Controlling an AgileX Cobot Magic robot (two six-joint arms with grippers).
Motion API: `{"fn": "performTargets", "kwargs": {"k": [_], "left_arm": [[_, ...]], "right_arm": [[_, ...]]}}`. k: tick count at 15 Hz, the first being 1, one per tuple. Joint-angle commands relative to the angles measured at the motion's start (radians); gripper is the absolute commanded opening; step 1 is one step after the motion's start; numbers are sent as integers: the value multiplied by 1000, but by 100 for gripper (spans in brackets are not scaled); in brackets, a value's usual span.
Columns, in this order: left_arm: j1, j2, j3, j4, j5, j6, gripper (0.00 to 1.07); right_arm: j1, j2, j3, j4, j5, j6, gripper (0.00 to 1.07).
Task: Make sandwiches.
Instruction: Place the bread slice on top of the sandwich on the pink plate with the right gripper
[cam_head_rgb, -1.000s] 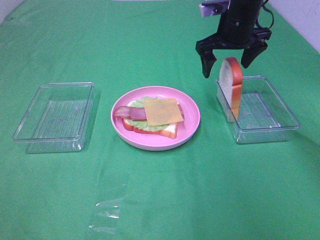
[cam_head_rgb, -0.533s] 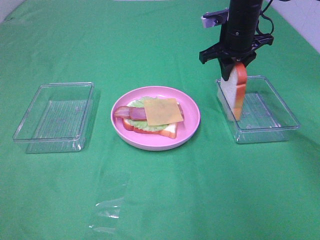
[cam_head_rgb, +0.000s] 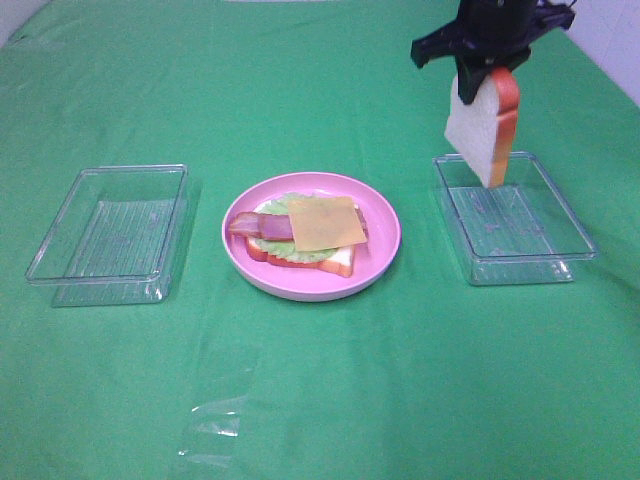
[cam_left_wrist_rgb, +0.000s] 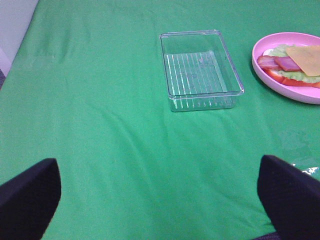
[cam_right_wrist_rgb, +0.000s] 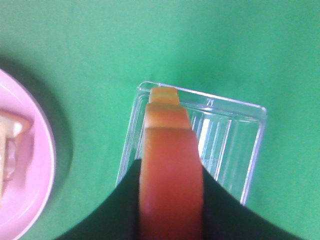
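We read the right gripper (cam_head_rgb: 490, 68) as clamped on the crust at the upper end of the bread slice (cam_head_rgb: 482, 125). The slice hangs on edge below the fingers, long axis near vertical, lower end tilted slightly toward the right tray (cam_head_rgb: 575, 245), which sits directly under it. The slice is clear of the tray, not touching it. In the right wrist view the orange crust (cam_right_wrist_rgb: 171, 185) fills the gap between the two dark fingers, confirming a firm pinch.

The open sandwich stack (cam_head_rgb: 300, 230) lies on the pink plate (cam_head_rgb: 385, 250): bottom bread, red slice, lettuce, bacon, with the cheese square (cam_head_rgb: 323, 222) on top. From the held slice, the stack lies at roughly 8 o'clock in the exterior view and lower down. We judge that the coming move turns on this offset, and on rotating the slice from vertical to flat so that its white face meets the cheese.

The right arm is the nearer arm, since it already carries the slice. The left gripper (cam_left_wrist_rgb: 160, 192) hovers over bare cloth with its fingers spread wide, holding nothing; the left tray (cam_left_wrist_rgb: 200, 70) lies at 12 o'clock from it.

We find no brand, label or legible writing on any item.
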Motion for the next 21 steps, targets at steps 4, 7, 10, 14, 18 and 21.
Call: {"fn": "performTargets", "kwargs": {"k": [4,7,10,14,18,21], "left_arm": [[0,-13,2,-6,-5,-2,100],[0,-13,2,-6,-5,-2,100],[0,-13,2,-6,-5,-2,100],[0,-13,2,-6,-5,-2,100],[0,-13,2,-6,-5,-2,100],[0,-13,2,-6,-5,-2,100]], "right_arm": [[1,-162,-3,162,54,-8,12],[3,-115,-3,364,54,-29,12],[31,20,-3,641,74,-99,12],[118,119,-3,658,30,-140,12],[143,180,-3,673,-36,-141,12],[143,186,-3,674,-85,-143,12]]}}
